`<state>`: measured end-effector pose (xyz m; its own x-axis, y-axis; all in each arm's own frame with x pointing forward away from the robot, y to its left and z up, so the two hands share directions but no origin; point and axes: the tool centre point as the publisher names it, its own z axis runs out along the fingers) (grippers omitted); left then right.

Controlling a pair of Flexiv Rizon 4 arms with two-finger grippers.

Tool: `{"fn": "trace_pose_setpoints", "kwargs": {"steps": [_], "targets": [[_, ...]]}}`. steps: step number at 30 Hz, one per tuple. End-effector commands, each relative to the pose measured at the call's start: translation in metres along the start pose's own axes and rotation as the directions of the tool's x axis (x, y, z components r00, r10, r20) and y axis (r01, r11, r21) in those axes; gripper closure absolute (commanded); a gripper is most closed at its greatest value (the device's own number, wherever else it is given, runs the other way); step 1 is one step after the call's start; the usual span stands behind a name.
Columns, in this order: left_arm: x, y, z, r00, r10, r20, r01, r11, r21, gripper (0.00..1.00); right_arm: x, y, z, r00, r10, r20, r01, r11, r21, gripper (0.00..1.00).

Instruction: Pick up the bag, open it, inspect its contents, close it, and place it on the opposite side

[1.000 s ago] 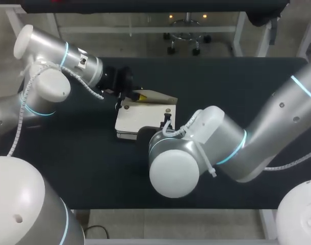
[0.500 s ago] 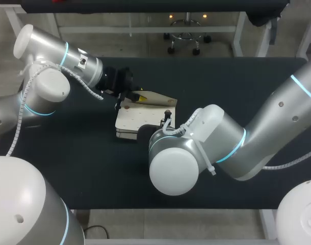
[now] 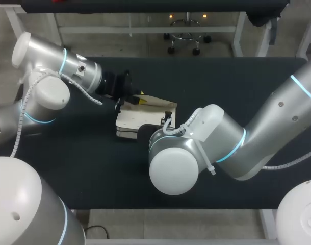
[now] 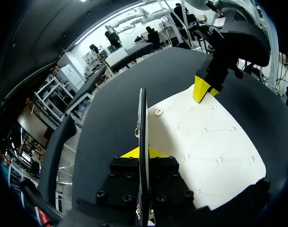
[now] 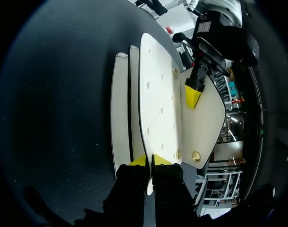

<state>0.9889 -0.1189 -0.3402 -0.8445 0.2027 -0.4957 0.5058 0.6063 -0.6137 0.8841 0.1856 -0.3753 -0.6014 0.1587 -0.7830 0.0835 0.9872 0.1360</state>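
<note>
Bag (image 4: 205,142): looking like smooth cream leather or imitation, matt, with stitched lines dimpling the surface. Its round studs (image 5: 196,155) are shining gold, metallic. Table (image 3: 237,92) is showing matt black, cloth-like. Left arm (image 3: 48,56) and right arm (image 3: 278,122) are gleaming in satin silver metal; joint caps (image 3: 173,176) are reading as glossy white plastic. Left gripper (image 4: 143,152): body showing matt black, bolted; tips (image 4: 156,153) looking flat yellow.

We see a big black worktop (image 3: 237,92). One white bag (image 3: 130,120) lies on it, near the middle.
</note>
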Motion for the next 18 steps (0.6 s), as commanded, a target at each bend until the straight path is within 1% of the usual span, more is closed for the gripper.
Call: {"fn": "trace_pose_setpoints", "kwargs": {"steps": [1, 6, 12, 13, 14, 15, 16, 18], "targets": [[0.014, -0.003, -0.002, 0.998, 0.029, 0.050, -0.029, 1.000, 0.003, 1.00, 0.002, -0.003, 0.002, 1.000, 0.001, 0.009, 0.000, 1.000, -0.017, 1.00], [0.019, -0.003, -0.001, 0.997, 0.050, 0.062, -0.051, 0.999, 0.004, 1.00, 0.002, -0.003, 0.002, 1.000, 0.001, 0.009, 0.000, 1.000, -0.017, 1.00], [0.021, 0.000, -0.002, 0.996, 0.042, 0.074, -0.044, 0.998, 0.032, 1.00, 0.002, -0.003, 0.002, 1.000, 0.001, 0.009, 0.000, 1.000, -0.017, 1.00], [0.020, 0.000, -0.003, 0.996, 0.038, 0.079, -0.041, 0.998, 0.039, 0.93, 0.002, -0.003, 0.002, 1.000, 0.001, 0.009, 0.000, 1.000, -0.017, 1.00], [0.019, -0.001, -0.005, 0.996, 0.036, 0.082, -0.040, 0.998, 0.043, 0.74, 0.002, -0.003, 0.002, 1.000, 0.001, 0.009, 0.000, 1.000, -0.017, 1.00], [0.019, -0.001, -0.006, 0.996, 0.036, 0.084, -0.040, 0.998, 0.047, 0.59, 0.002, -0.003, 0.002, 1.000, 0.001, 0.009, 0.000, 1.000, -0.017, 1.00], [0.018, -0.002, -0.008, 0.996, 0.034, 0.088, -0.039, 0.998, 0.054, 0.51, 0.002, -0.003, 0.002, 1.000, 0.001, 0.009, 0.000, 1.000, -0.017, 1.00], [0.016, -0.004, -0.012, 0.995, 0.033, 0.091, -0.039, 0.997, 0.059, 0.11, 0.002, -0.003, 0.002, 1.000, 0.001, 0.009, 0.000, 1.000, -0.017, 1.00]]}}
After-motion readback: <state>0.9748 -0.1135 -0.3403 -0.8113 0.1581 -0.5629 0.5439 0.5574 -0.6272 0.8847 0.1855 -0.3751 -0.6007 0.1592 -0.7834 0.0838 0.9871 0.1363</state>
